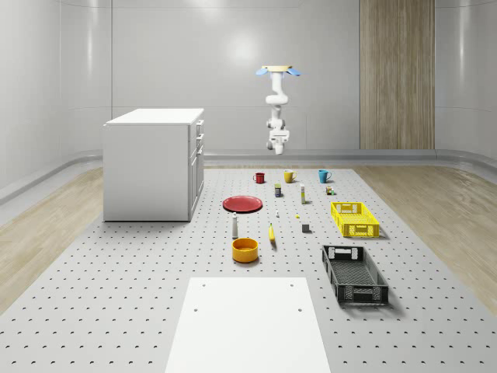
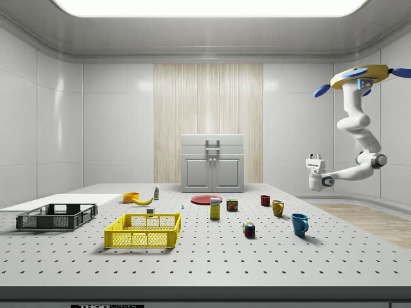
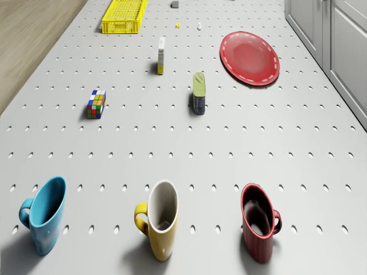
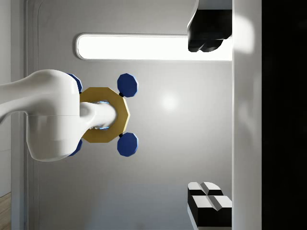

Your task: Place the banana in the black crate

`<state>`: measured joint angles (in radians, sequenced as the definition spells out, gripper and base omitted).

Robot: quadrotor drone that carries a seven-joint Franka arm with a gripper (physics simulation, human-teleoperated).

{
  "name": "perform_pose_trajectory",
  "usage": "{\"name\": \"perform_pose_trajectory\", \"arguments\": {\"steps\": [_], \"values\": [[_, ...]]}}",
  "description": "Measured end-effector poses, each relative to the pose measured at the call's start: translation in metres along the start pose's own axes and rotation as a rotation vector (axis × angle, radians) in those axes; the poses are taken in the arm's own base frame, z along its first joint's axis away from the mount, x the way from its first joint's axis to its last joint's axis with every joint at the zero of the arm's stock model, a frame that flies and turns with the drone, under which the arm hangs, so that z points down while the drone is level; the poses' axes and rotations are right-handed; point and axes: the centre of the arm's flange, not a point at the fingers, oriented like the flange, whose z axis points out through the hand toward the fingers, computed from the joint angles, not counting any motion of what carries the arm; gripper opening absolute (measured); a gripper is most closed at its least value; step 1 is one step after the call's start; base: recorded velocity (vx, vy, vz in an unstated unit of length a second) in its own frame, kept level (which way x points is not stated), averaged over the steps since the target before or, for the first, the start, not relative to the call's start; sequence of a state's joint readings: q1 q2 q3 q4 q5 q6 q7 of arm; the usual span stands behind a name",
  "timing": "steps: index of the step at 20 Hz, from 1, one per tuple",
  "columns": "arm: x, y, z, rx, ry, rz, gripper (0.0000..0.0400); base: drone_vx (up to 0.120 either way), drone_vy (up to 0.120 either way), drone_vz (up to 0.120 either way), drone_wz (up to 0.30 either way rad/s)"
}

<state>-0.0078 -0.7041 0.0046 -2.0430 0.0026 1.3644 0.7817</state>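
The yellow banana (image 1: 272, 233) (image 2: 142, 201) lies on the perforated table, between an orange bowl (image 1: 245, 249) and the black crate (image 1: 354, 273) (image 2: 56, 217), which stands near the table's front in the whole-scene view. The drone (image 1: 279, 71) (image 2: 363, 76) hovers high over the far end of the table, beyond the mugs. Its arm hangs folded, with the gripper (image 1: 277, 146) (image 2: 314, 156) (image 4: 192, 120) turned up toward the drone, far from the banana. In the wrist view the fingers (image 4: 206, 33) stand wide apart, open, with nothing between them.
A yellow crate (image 1: 355, 218) (image 3: 123, 15) sits behind the black one. Blue (image 3: 43, 215), yellow (image 3: 159, 220) and red (image 3: 259, 222) mugs stand in a row below the drone. A red plate (image 3: 250, 57), Rubik's cube (image 3: 96, 103), cans and a white cabinet (image 1: 154, 163) are nearby.
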Motion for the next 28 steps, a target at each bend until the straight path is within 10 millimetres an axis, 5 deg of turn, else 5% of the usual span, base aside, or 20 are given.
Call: {"name": "perform_pose_trajectory", "arguments": {"steps": [21, 28], "values": [[-0.0025, -0.0003, -0.0003, -0.003, 0.025, 0.0, 0.04, 0.12, -0.12, 0.0, 0.0], [-0.0061, -0.0031, -0.0001, -0.031, 0.061, 0.0, 0.04, 0.12, -0.011, 0.0, 0.0]]}}
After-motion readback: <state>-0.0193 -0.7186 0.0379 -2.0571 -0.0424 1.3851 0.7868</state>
